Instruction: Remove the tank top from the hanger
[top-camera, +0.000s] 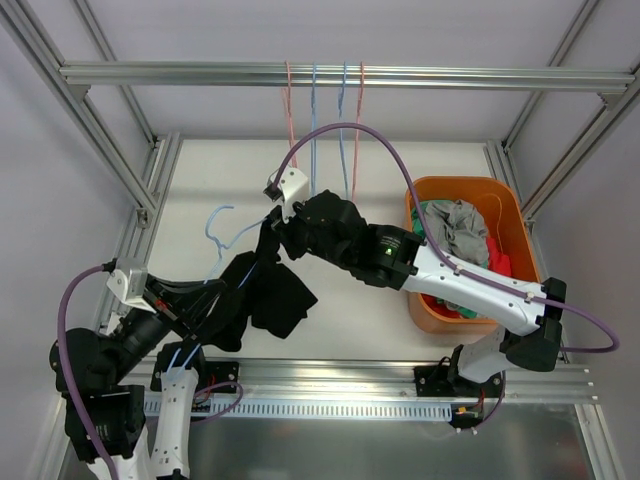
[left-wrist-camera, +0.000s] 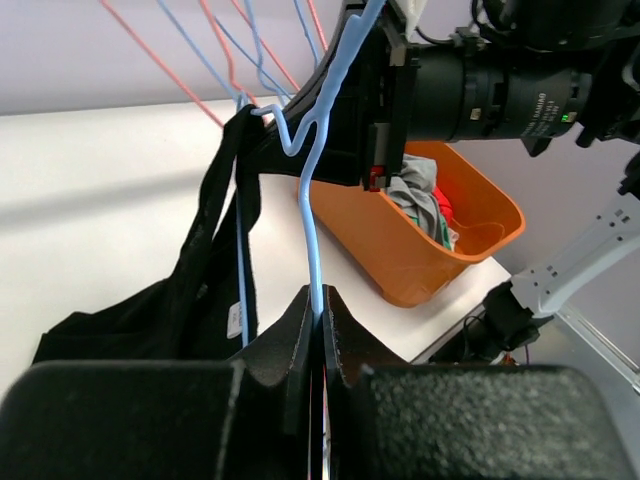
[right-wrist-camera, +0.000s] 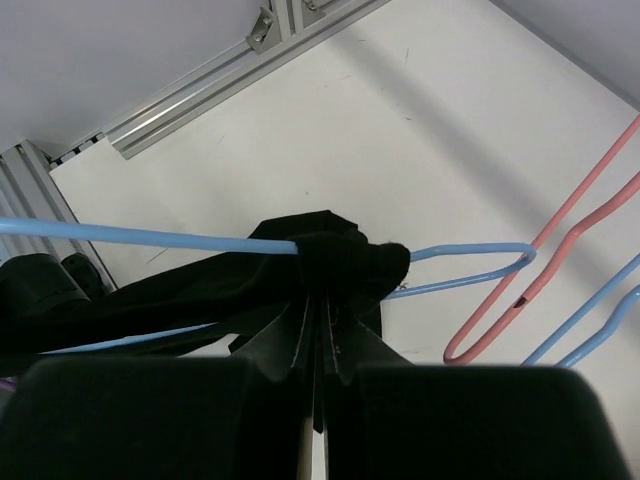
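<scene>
- Tank top (right-wrist-camera: 340, 258) cloth sat bunched between the fingers of the right pincer (right-wrist-camera: 320, 300), which was clenched on a black strap just where it crossed the wire of the blue hanger (right-wrist-camera: 150, 237).
- The left pincer (left-wrist-camera: 320, 305) was clenched on a thin wire of the same hanger and looked to be steadying it.
- The garment hung from the hanger above the desk (top-camera: 200, 180), between the two arms, with its body sagging toward the left arm.
- It looked light, soft and limp, likely to drape and stretch rather than keep a shape, and to drag a little on the wire.
- The strap beside the hanger's shoulder seemed the best hold, since from there it could be slid off the end of the wire arm.
- The hanger looked thin and springy, so it probably needed a firm counter-hold.
- Black cloth against black fingers made it impossible to tell whether the right pincer also pinched the wire.
- The second strap was hard to pick out, and whether the hem touched the desk could not be told.
- The orange basket (top-camera: 460, 183) stood well apart on the right.
</scene>
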